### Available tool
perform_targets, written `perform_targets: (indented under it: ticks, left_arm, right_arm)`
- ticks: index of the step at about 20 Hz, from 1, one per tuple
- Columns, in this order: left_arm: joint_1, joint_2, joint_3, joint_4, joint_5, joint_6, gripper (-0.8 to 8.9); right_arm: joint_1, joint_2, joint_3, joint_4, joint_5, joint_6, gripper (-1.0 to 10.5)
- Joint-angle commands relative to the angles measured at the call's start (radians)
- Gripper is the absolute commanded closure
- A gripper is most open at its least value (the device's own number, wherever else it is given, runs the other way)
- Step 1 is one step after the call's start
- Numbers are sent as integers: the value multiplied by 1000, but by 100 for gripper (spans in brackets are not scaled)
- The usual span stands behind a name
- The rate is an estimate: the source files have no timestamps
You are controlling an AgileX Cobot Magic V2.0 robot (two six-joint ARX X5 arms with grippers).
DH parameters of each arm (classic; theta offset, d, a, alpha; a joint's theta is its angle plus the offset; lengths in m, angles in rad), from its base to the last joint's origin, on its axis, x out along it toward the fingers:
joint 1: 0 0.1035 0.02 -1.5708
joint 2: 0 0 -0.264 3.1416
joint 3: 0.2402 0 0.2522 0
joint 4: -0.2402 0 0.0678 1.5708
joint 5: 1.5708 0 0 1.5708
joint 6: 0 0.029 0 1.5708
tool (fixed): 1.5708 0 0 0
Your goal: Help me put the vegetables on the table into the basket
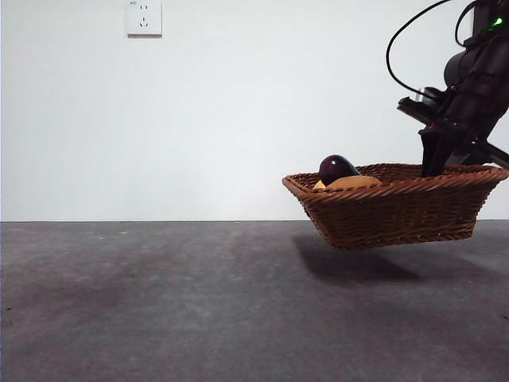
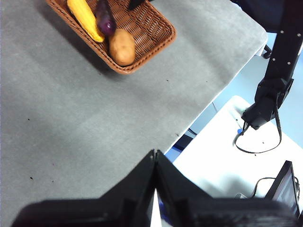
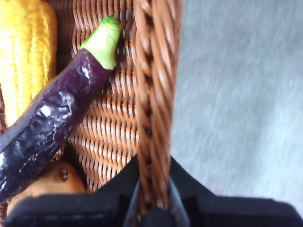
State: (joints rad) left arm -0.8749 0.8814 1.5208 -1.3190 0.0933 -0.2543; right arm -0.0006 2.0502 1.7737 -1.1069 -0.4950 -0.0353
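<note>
Above the grey table [image 1: 199,302], the right gripper [image 3: 154,208] clamps the braided rim of the basket [image 1: 398,211], holding it clear of the surface. Inside lie 3 vegetables: corn [image 2: 85,19], eggplant [image 3: 52,118] and potato [image 2: 122,47]. The left gripper [image 2: 155,156] hangs well apart, jaws closed on nothing.

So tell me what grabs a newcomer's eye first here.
The dark-brown woven wicker basket hangs above the grey table, its rim clamped in the right claw. Inside lie a yellow bumpy corn cob, a glossy purple eggplant and a brown potato. The left claw waits shut, off to the side.
</note>
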Motion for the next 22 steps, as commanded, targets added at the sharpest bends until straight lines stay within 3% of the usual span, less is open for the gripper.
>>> perform_targets:
  ticks: [1,9,10,13,14,17,22]
  left_arm:
    - [1,0,-6,3,0,3,822]
    - [1,10,-6,3,0,3,822]
    - [1,11,-6,3,0,3,822]
    - [1,13,-6,3,0,3,822]
    - [1,13,-6,3,0,3,822]
    - [1,13,-6,3,0,5,822]
    - [1,13,-6,3,-17,80,822]
  right_arm:
    - [-8,61,45,-30,-23,-38,963]
    - [-48,172,58,-45,-5,-82,957]
    - [-54,172,58,-43,-2,-82,902]
    - [-54,172,58,-46,17,-72,466]
    - [-54,172,58,-47,23,-69,398]
    - [-53,158,59,-68,35,-60,404]
    - [-53,-17,59,-95,140,-16,412]
